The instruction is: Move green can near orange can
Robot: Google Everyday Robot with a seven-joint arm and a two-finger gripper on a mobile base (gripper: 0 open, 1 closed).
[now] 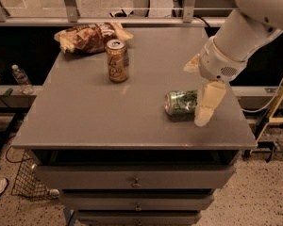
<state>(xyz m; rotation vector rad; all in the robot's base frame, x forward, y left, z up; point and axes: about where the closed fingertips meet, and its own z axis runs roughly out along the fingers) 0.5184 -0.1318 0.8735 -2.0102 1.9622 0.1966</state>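
Observation:
The green can lies on its side on the grey table, towards the right front. The orange can stands upright at the back left, well apart from the green can. My gripper comes in from the upper right and hangs just over the right end of the green can. Its pale fingers are spread apart: one points down in front of the can's right end, the other shows behind it. It holds nothing.
A brown crinkled snack bag lies at the back left, just behind the orange can. The table's right edge is close to the green can. A water bottle stands on a ledge to the left. Drawers sit under the tabletop.

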